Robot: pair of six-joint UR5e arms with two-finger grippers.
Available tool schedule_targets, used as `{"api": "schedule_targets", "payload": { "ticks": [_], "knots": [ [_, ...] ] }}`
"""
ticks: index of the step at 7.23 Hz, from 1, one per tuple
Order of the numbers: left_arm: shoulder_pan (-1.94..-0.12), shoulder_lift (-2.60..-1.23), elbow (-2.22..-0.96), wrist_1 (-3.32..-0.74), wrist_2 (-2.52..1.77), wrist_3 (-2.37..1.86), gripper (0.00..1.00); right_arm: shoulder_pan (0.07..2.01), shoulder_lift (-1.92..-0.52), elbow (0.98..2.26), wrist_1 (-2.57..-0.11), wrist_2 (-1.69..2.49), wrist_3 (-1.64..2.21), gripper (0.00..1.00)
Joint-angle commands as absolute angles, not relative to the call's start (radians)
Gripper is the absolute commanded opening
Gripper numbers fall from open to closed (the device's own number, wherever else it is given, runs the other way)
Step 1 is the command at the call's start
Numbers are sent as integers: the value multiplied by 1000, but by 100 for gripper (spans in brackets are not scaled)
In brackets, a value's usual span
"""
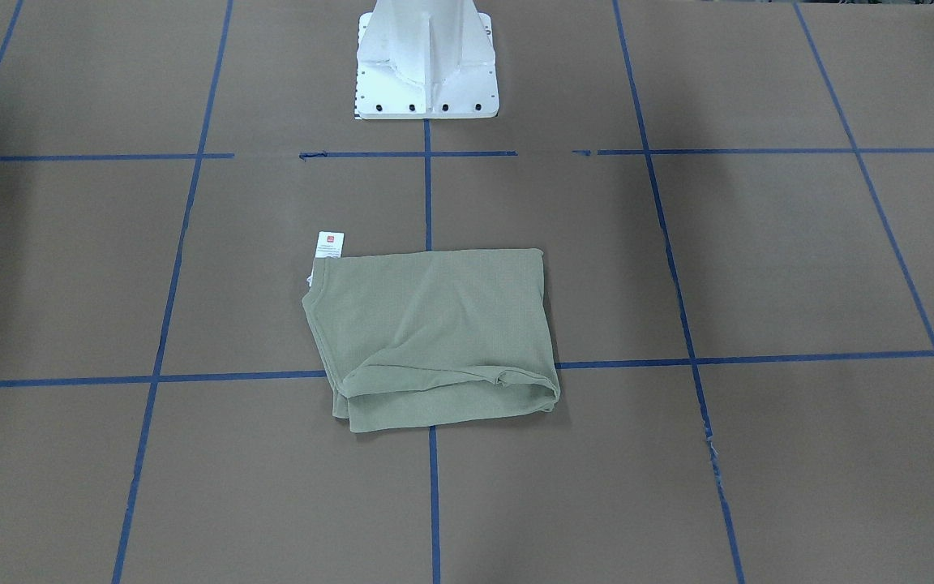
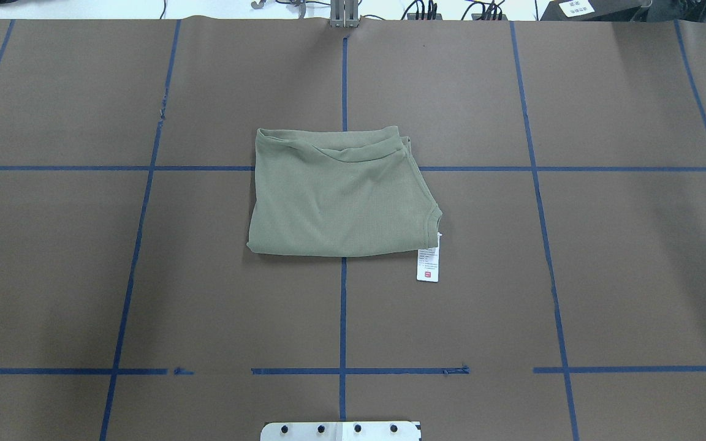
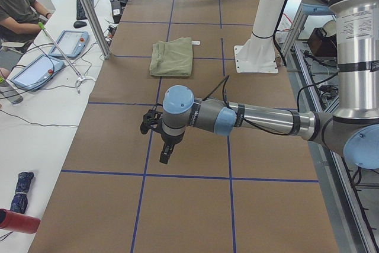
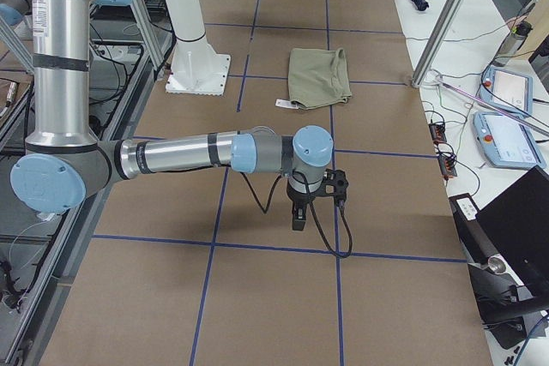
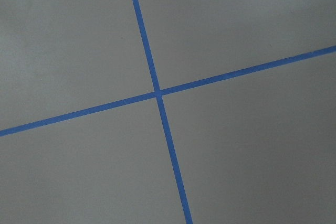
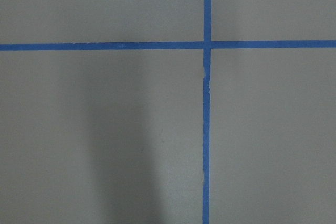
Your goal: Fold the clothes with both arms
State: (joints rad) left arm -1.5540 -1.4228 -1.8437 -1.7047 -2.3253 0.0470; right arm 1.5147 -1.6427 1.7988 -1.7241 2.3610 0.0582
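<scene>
The clothes are one sage-green shirt (image 1: 434,332) lying folded into a rough rectangle at the table's middle, seen also from overhead (image 2: 337,196). Its white paper tag (image 2: 428,264) sticks out at one corner. Neither gripper touches it. My left gripper (image 3: 164,157) hangs over bare table far from the shirt (image 3: 173,57), pointing down; whether it is open or shut I cannot tell. My right gripper (image 4: 298,220) hangs likewise at the other end, well away from the shirt (image 4: 319,75), its state also unclear. Both wrist views hold only brown table and blue tape lines.
The white pedestal base (image 1: 426,65) stands behind the shirt. Blue tape (image 2: 342,318) marks a grid on the brown table. A person (image 3: 18,4) sits at a side bench with teach pendants (image 3: 68,42); metal frame posts (image 4: 446,23) stand at the table's edge.
</scene>
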Motion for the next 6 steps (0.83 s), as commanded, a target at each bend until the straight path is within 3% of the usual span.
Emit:
{"api": "schedule_targets", "payload": {
  "ticks": [1, 6],
  "knots": [
    [-1554, -1436, -1850, -1645, -2332, 40, 100, 1514, -1641, 1799, -1723, 2359, 58, 100],
    [-1552, -1434, -1845, -1637, -2395, -12, 100, 1514, -1628, 1802, -1721, 2358, 57, 100]
  ]
}}
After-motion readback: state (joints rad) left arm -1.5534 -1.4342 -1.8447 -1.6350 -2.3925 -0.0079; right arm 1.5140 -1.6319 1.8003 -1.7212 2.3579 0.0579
